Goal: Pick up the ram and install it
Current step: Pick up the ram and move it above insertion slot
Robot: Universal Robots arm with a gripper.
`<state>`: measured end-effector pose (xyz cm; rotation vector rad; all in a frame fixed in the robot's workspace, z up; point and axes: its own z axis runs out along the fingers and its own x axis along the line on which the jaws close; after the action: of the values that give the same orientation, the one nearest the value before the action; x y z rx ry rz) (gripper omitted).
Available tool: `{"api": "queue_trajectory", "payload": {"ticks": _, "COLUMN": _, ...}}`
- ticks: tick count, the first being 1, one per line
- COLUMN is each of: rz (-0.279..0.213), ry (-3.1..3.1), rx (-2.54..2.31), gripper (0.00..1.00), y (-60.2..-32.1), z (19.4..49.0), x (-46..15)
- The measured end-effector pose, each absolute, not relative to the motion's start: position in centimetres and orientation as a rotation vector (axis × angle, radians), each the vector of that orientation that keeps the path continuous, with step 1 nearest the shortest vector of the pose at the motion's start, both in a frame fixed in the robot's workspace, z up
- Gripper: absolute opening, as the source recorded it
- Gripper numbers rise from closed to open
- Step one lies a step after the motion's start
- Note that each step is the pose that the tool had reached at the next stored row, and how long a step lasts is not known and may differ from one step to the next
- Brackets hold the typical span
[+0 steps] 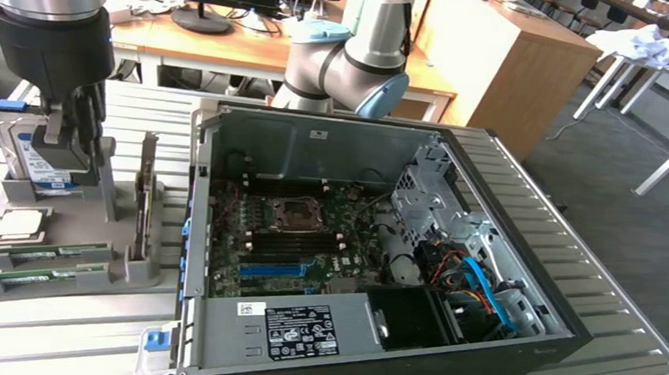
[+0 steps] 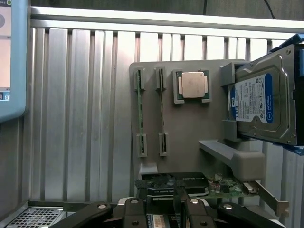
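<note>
Two green ram sticks [image 1: 45, 253] [image 1: 34, 278] stand on edge in slots of the grey holder tray [image 1: 90, 265] at the exterior view's left. In the wrist view they are thin strips [image 2: 139, 111] [image 2: 161, 109] on the same tray [image 2: 190, 123]. My gripper [image 1: 75, 148] hangs open over the back of the tray, beside the hard drive [image 1: 40, 159] and well above the sticks. Nothing sits between its fingers. Its dark finger links [image 2: 161, 213] are in the wrist view. The open PC case [image 1: 201, 232] shows its motherboard [image 1: 291, 237] with long memory slots.
The tray also carries a CPU [image 2: 192, 85], a silver hard drive [image 2: 261, 102] and an upright graphics card [image 1: 145, 195]. A blue slot [image 1: 273, 268] lies on the motherboard. Case walls, a drive cage [image 1: 426, 188] and cables [image 1: 473, 276] crowd the interior. The robot arm's elbow [image 1: 347, 64] stands behind the case.
</note>
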<state>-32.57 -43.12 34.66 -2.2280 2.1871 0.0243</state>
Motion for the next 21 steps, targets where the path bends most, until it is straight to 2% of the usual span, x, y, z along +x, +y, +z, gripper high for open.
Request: {"api": "queue_trajectory", "payload": {"ticks": 21, "rz": 0.024, "ry": 2.187, "rx": -2.228, "gripper": 0.36, "y": -43.3, "z": 33.64, "x": -32.57}}
